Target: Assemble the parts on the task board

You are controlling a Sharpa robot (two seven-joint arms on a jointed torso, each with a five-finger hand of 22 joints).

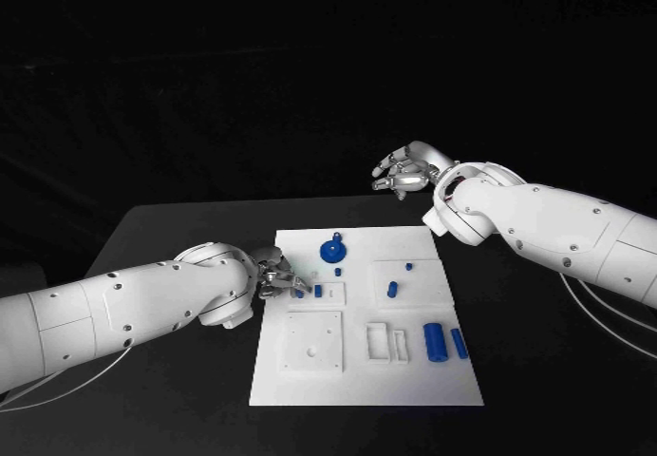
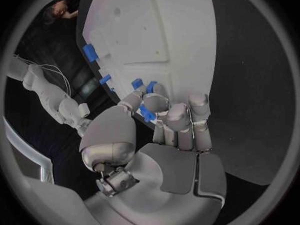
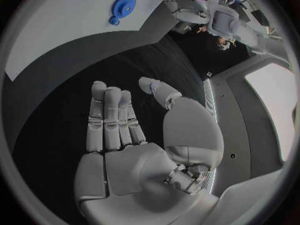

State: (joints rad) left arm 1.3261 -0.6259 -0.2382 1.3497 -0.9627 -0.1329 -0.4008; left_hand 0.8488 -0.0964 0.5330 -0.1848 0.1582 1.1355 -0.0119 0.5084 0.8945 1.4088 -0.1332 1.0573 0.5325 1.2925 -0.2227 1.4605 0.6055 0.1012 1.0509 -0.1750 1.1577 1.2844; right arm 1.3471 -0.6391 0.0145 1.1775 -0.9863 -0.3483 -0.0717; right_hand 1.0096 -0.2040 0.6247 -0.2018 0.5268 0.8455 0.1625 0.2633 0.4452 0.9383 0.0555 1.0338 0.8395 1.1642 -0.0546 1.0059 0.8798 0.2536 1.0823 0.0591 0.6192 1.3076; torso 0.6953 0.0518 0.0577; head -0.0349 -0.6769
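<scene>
While left robot hand (image 2: 165,117) pinches blue part (image 2: 147,113) | right robot hand (image 3: 134,135) spread, released

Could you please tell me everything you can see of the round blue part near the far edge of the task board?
The round blue part is a disc of glossy, plastic-looking material with a toothed rim like a gear, and a small knob sticks out from its far side. In the right wrist view its centre shows a hole. It lies flat on the white task board near the far edge. Neither hand touches it.
</scene>
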